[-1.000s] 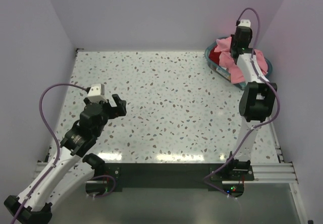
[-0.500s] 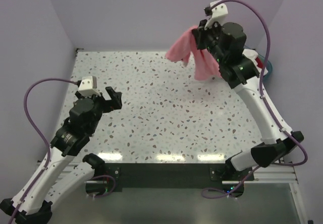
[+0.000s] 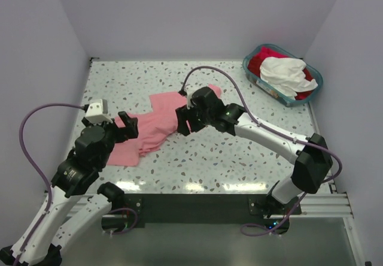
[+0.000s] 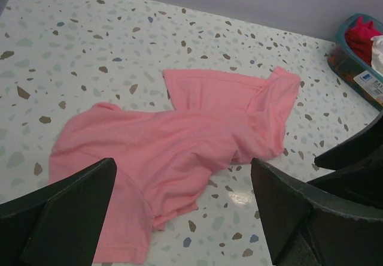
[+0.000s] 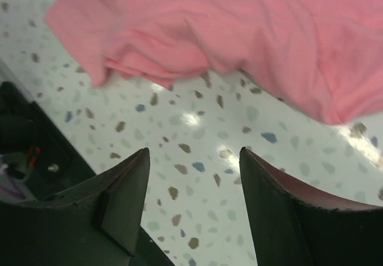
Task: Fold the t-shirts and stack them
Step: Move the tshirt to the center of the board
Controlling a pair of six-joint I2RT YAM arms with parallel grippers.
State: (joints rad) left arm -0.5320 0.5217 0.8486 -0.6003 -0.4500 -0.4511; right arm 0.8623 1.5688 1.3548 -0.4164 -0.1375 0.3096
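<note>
Right gripper [image 3: 183, 122] moves fast, well above the table, with its jaws apart and empty, just off the edge of the salmon-pink t-shirt [image 3: 149, 128], which lies rumpled on the table [image 3: 239, 92], left of centre. Left gripper [image 3: 128, 126] gapes wide and empty at the shirt's near-left end. Far right corner: teal basket [image 3: 267, 87] holding a white t-shirt [image 3: 284, 74] and a red t-shirt [image 3: 260, 61]. The writing on its white sticker [image 4: 372, 83] is too small to read.

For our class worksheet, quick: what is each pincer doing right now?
Left pincer: open, holding nothing.
Right pincer: open, holding nothing; the pink tee lies free.
</note>
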